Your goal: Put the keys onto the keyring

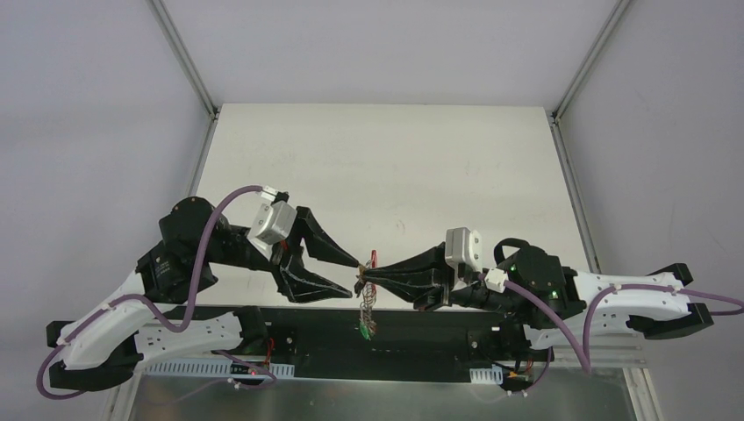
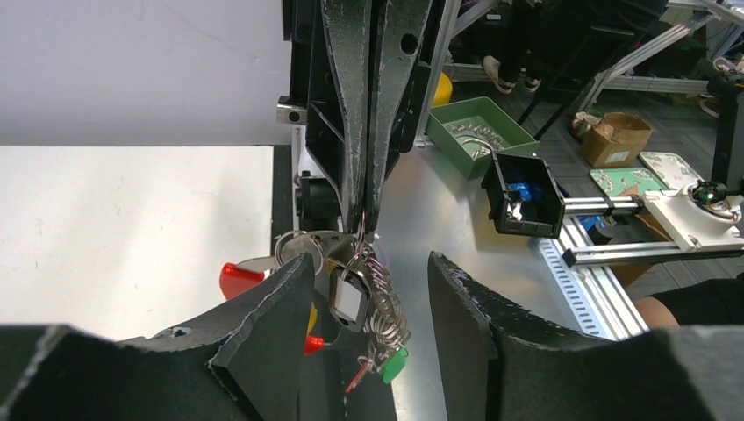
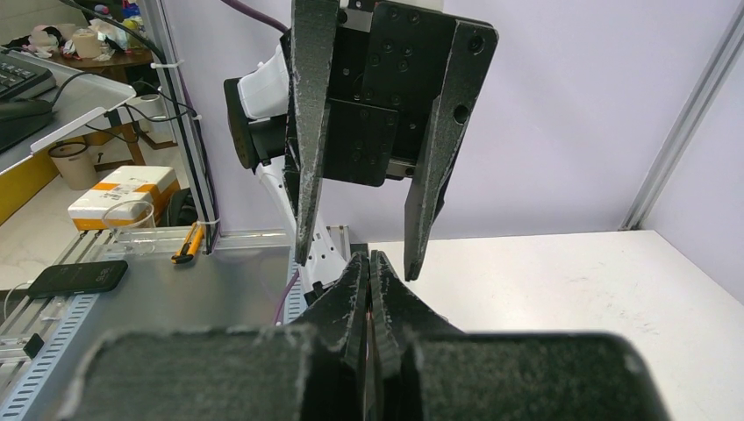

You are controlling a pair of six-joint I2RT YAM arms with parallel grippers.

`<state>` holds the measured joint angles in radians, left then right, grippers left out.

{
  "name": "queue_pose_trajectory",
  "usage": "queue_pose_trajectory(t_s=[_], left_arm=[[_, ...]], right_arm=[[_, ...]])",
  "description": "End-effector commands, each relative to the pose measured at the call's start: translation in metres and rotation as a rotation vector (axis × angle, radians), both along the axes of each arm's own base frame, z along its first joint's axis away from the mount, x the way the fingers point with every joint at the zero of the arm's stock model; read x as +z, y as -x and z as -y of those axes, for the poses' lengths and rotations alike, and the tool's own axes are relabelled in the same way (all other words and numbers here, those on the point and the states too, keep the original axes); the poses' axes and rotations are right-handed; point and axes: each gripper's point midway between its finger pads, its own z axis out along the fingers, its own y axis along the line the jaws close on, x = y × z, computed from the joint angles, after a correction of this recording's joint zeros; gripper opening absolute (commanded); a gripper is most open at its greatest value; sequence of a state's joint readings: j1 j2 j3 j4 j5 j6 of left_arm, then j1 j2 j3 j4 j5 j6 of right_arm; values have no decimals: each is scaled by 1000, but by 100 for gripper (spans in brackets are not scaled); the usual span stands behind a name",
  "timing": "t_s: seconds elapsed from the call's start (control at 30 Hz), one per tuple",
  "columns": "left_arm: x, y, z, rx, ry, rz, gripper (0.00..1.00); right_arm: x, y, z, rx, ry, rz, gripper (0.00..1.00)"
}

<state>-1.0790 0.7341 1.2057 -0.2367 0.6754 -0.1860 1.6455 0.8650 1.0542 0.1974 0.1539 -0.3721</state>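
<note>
My right gripper is shut on the top of the keyring, which hangs down from it above the table's near edge. In the left wrist view the keyring's silvery loops dangle with several keys: a silver key with a red tag, a black-tagged key and a green tag. My left gripper is open, its fingers standing either side of the hanging bunch without touching it. In the right wrist view my right gripper is pressed shut, with only a thin red sliver showing between the pads.
The white table stretches behind the grippers. Past the near edge lie a metal shelf, a green bin and a black box. A phone and a yellow cutter lie on the left shelf.
</note>
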Motion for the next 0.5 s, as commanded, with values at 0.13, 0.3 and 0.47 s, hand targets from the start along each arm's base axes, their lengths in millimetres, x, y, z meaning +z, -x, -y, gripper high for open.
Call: queue_pose_trajectory(t_s=[0.13, 0.3, 0.47], left_arm=[[13, 2, 7, -33, 53, 11, 42], [9, 1, 9, -37, 45, 5, 37], [6, 1, 12, -47, 38, 0, 36]], right_arm=[[35, -1, 9, -7, -127, -8, 0], [36, 0, 9, -5, -135, -7, 0], [36, 0, 8, -4, -134, -2, 0]])
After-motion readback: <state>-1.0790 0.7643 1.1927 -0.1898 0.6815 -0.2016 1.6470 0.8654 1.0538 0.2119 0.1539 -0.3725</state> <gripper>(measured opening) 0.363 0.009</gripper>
